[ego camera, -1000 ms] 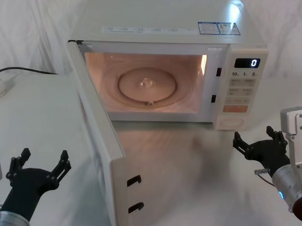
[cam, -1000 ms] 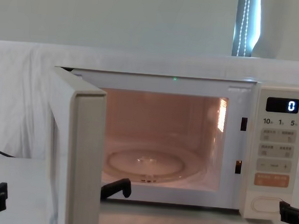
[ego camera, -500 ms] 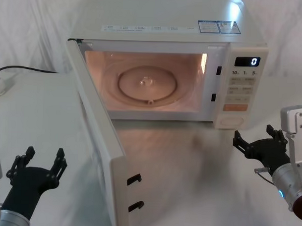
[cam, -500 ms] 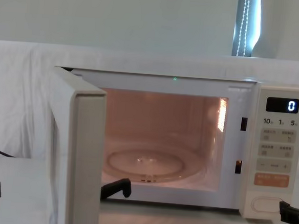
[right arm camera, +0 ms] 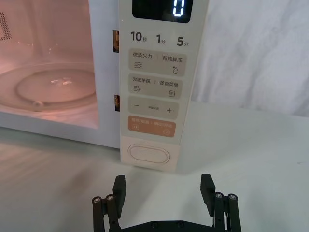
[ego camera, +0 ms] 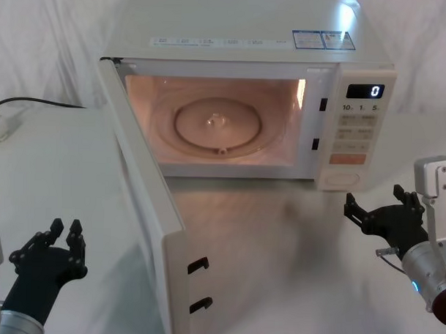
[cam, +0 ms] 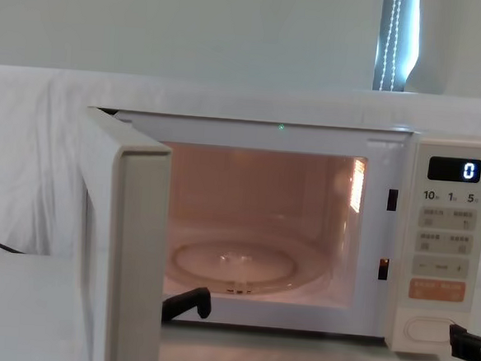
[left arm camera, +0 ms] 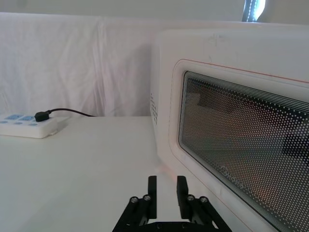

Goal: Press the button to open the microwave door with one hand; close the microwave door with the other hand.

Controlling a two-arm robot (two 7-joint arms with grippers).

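Both grippers hover low: left gripper (ego camera: 65,238) nearly pressed together beside the open microwave door (ego camera: 144,208), right gripper (right arm camera: 163,193) spread (facing the button (right arm camera: 148,155)).

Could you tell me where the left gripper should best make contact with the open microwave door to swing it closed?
Push rather than grip: the microwave door stands wide open, hinged at its far left. Bring the left gripper against the outer face near the free edge, by the window, probably the easiest spot.

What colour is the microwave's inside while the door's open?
The microwave glows pinkish-orange inside, clearest in the head view.
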